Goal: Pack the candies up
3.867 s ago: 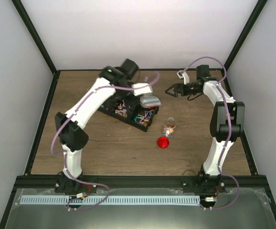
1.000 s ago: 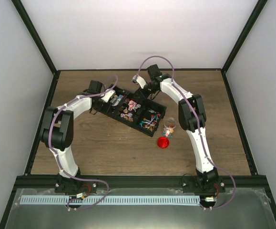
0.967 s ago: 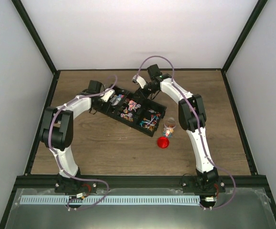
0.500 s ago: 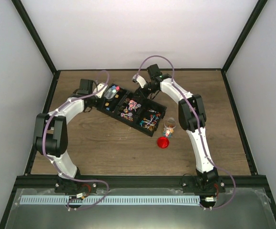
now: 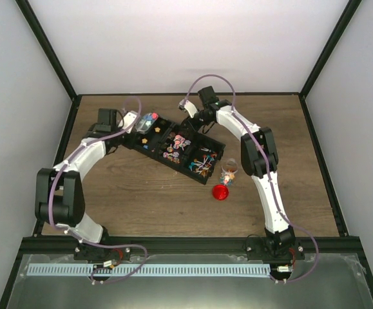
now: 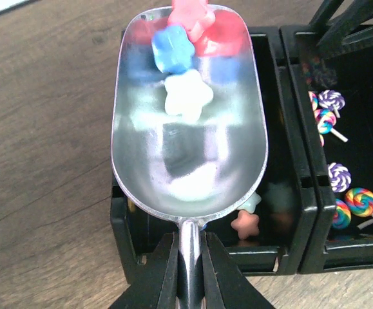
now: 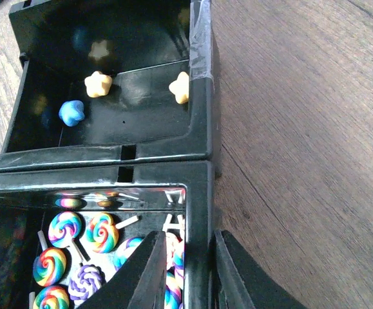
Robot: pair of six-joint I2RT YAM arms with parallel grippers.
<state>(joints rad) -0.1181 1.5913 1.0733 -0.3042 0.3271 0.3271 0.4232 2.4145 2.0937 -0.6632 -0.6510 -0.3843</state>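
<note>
My left gripper (image 6: 189, 248) is shut on the handle of a silvery scoop (image 6: 189, 148). The scoop carries a red, a blue (image 6: 172, 50) and a white candy (image 6: 187, 95) and hovers over the left end compartment of the black tray (image 5: 165, 161). More star candies (image 6: 245, 223) lie in the compartment below it. My right gripper (image 7: 189, 239) straddles the tray's far wall (image 7: 199, 129), one finger inside among lollipops (image 7: 102, 232), one outside; a gap still shows on the inner side. From above, the scoop (image 5: 149, 120) and the right gripper (image 5: 189, 124) sit at the tray's far edge.
A small clear jar (image 5: 229, 170) holding a few candies stands right of the tray, with a round red lid (image 5: 220, 192) lying just in front of it. Yellow (image 7: 98, 84) and blue (image 7: 71, 112) stars lie in the end compartment. Black frame rails border the wooden table.
The left arm has drawn back to the left and down, bringing the scoop over the end of the tray with candies in it. The right arm has moved left and down while its jaws narrowed around the tray wall.
</note>
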